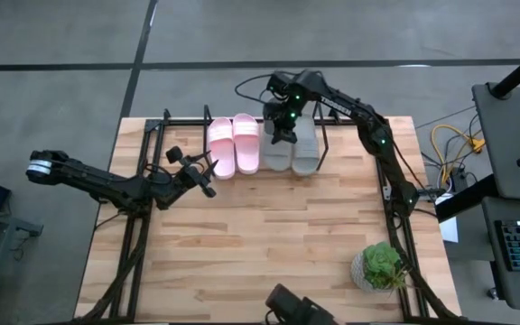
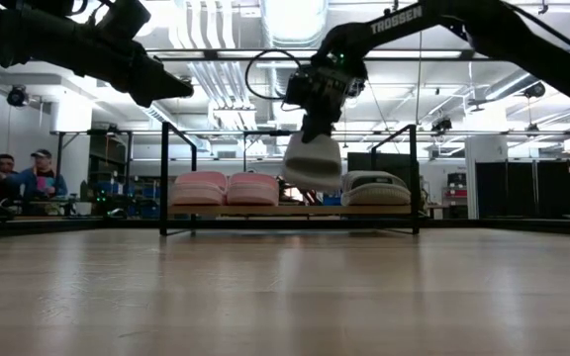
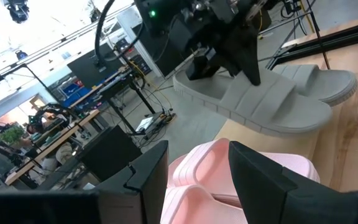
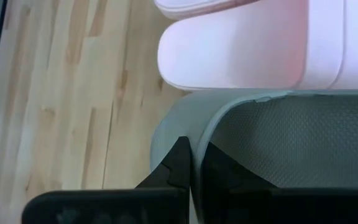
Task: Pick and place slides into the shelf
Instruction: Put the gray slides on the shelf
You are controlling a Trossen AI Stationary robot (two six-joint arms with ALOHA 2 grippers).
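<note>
Two pale pink slides (image 1: pixel 233 144) lie side by side on the shelf (image 1: pixel 181 121) at the table's far edge, with one grey slide (image 1: pixel 306 149) to their right. My right gripper (image 1: pixel 284 134) is over the shelf, shut on the second grey slide (image 2: pixel 313 163), between the pink pair and the resting grey one (image 2: pixel 376 188). My left gripper (image 1: pixel 204 176) is open and raised just near of the left pink slide (image 3: pixel 229 162). Its fingers point at that slide without touching it. My right gripper pinches the edge of the grey slide's strap between its two fingers (image 4: pixel 180 163), coming from above and pointing down. The slide hangs tilted below the gripper (image 2: pixel 315 127). It looks lifted off the shelf's wooden board (image 2: pixel 295 210).
A small green potted plant (image 1: pixel 382 266) stands near the table's near right corner. The shelf's upright side loops (image 2: pixel 164 178) rise at both ends. Bare wood (image 1: pixel 260 235) fills the table's middle. People sit in the room beyond (image 2: pixel 38 178).
</note>
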